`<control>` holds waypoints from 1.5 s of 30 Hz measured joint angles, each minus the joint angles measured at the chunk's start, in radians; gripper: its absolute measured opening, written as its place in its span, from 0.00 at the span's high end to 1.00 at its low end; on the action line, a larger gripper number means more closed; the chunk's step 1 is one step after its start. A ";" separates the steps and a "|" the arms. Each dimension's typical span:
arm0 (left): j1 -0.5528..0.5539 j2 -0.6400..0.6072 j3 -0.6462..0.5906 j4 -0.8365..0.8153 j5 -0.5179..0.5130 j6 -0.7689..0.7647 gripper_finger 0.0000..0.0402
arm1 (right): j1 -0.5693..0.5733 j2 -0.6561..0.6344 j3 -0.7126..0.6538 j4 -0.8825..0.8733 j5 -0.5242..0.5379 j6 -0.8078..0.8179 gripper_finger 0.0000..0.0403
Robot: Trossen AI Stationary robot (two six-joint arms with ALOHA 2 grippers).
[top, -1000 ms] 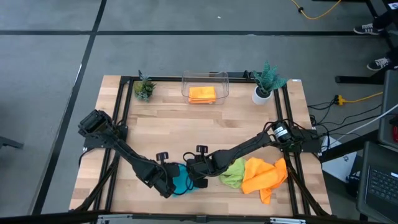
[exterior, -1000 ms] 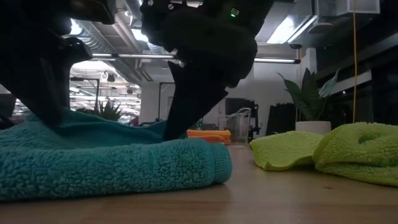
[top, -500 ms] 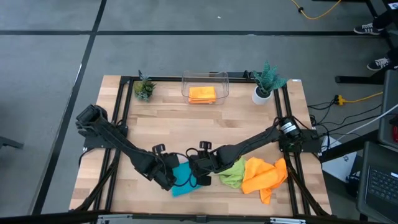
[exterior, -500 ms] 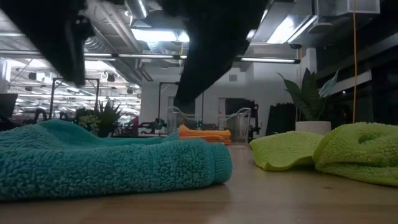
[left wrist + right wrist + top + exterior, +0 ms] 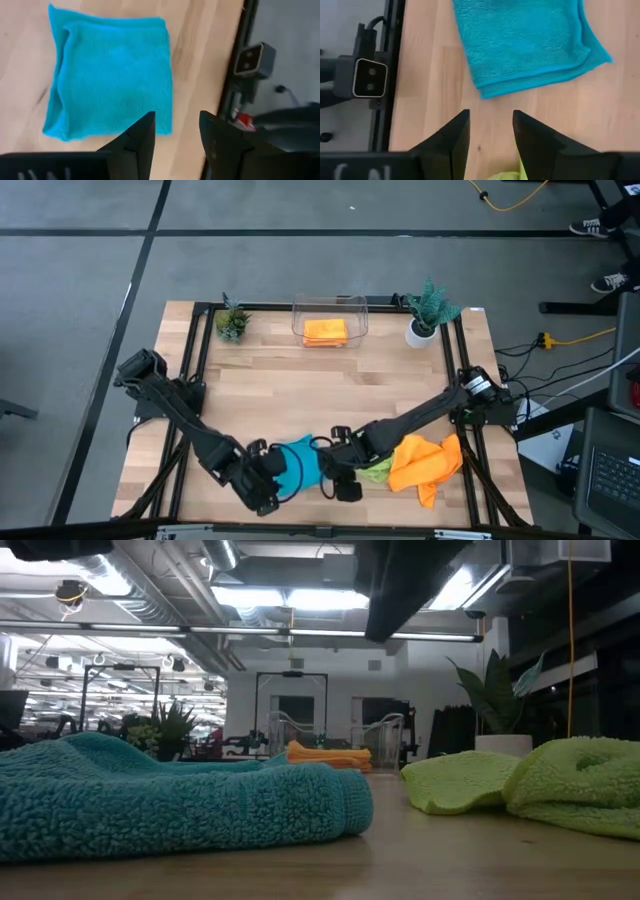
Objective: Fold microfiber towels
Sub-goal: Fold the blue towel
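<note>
A teal towel (image 5: 300,463), folded into a rectangle, lies flat on the wooden table near its front edge; it also shows in the low view (image 5: 180,805) and in both wrist views (image 5: 110,80) (image 5: 525,40). My left gripper (image 5: 268,485) (image 5: 176,132) hovers open above the towel's near left corner. My right gripper (image 5: 340,480) (image 5: 490,130) hovers open just off the towel's near right corner. To the right lie a crumpled lime green towel (image 5: 375,468) (image 5: 520,785), partly under my right arm, and a crumpled orange towel (image 5: 425,463).
A clear bin (image 5: 330,305) at the back middle holds a folded orange towel (image 5: 326,331). Small potted plants (image 5: 232,323) (image 5: 428,308) stand at the back left and back right. Black frame rails (image 5: 185,410) run along the table's sides. Bare wood lies between the bin and the towels.
Both grippers have risen off the teal towel and drawn back toward the table's near edge, the left toward its near left corner, the right toward its near right. The towel stays folded and flat where it was.
</note>
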 joint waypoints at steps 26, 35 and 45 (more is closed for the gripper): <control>-0.015 0.391 0.002 -0.069 -0.425 -0.242 0.64 | 0.111 -0.001 -0.001 0.017 0.006 0.122 0.62; -0.021 0.297 0.061 -0.181 -0.472 -0.226 0.64 | 0.111 -0.001 -0.001 0.019 0.006 0.122 0.62; -0.037 0.185 0.194 -0.217 -0.414 -0.103 0.64 | 0.110 -0.001 -0.001 0.055 0.029 0.123 0.62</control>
